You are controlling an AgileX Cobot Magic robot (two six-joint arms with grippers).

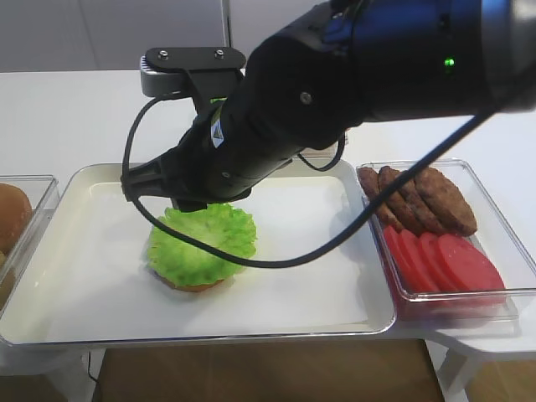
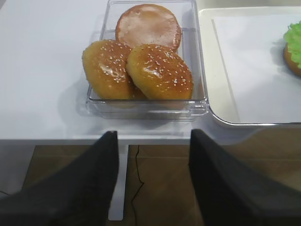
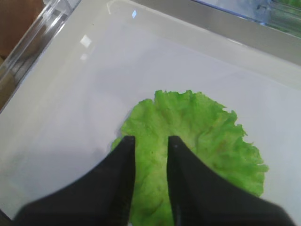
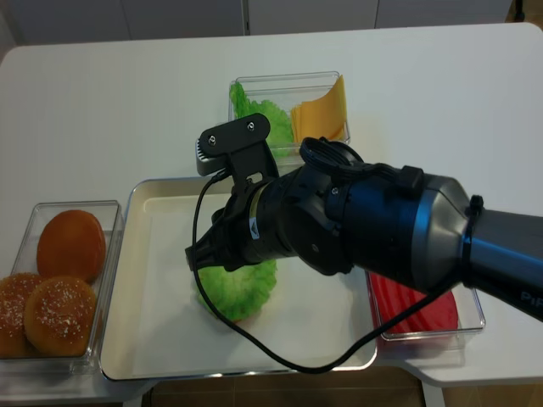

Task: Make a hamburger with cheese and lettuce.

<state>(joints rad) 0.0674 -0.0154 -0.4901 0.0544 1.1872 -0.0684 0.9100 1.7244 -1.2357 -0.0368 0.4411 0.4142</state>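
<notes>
Dark fingers (image 3: 123, 188) of the right pincer (image 3: 150, 146) are filling the foreground of the right wrist view, standing slightly apart with a narrow gap between them and nothing clamped in that gap. They are hovering directly over the lettuce (image 3: 197, 136), close above or grazing its surface; actual contact cannot be confirmed. Judged from this, the leaf is being released, not gripped.

That lettuce is lying spread flat on the bun (image 1: 197, 286), whose golden-brown rim is showing just under the frilly edge, left of centre on the white tray (image 1: 318, 276). The bun sits on the tray so the layers can be stacked there; the leaf is covering it almost completely.

Cheese (image 4: 321, 110) is waiting in a clear box at the far side of the tabletop (image 4: 102, 102), well apart from the bun, and is not yet appearing on the stack.

The left pincer (image 2: 153, 141) is standing half open and empty off the tabletop's near edge, facing the bun box (image 2: 146, 101), idle.
</notes>
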